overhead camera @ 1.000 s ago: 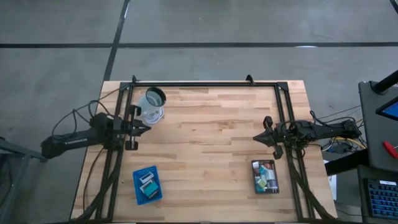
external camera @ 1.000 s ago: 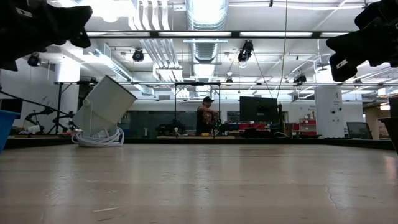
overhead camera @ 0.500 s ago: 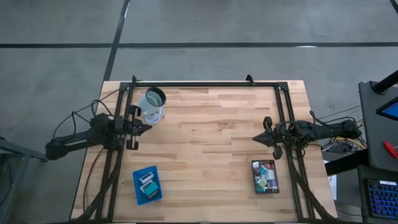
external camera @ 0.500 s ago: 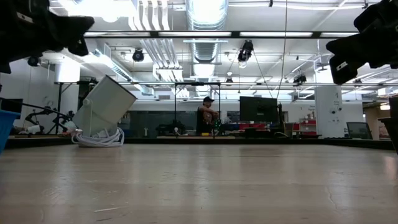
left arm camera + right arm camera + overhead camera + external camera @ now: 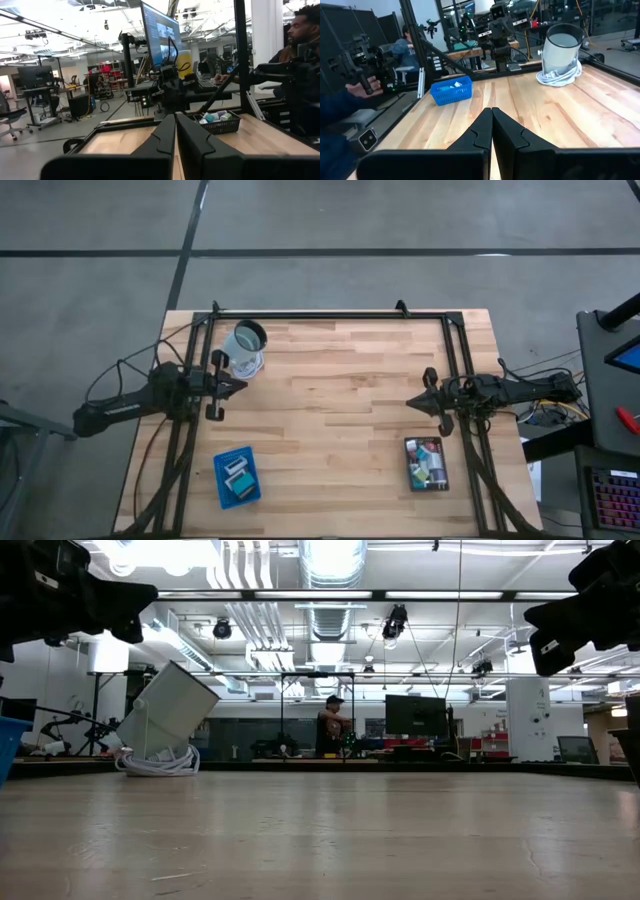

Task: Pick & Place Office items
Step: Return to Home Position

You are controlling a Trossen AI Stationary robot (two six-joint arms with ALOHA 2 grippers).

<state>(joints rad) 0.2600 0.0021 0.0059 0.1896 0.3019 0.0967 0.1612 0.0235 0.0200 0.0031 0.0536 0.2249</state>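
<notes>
Small office items, white, teal, pink and green, lie in the black tray [image 5: 410, 470] by the table's right near corner; it also shows in the left wrist view [image 5: 220, 122]. A few more lie in the blue tray [image 5: 222, 480], which the right wrist view [image 5: 451, 90] also shows. My left gripper [image 5: 241, 386] [image 5: 176, 118] hovers shut over the table's left side, beside the clear cup. My right gripper [image 5: 411, 402] [image 5: 492, 110] hovers shut over the right side, beyond the black tray. Neither touches anything.
A clear round cup [image 5: 245, 350] [image 5: 561, 49] leans tilted on a coil of white cord at the far left. A black frame [image 5: 330, 315] runs along the table's far, left and right edges. The wooden middle [image 5: 330, 410] is bare. People are in the room beyond.
My left gripper has crept a little toward the table's right and sunk slightly, staying shut. My right arm and the trays have kept still.
</notes>
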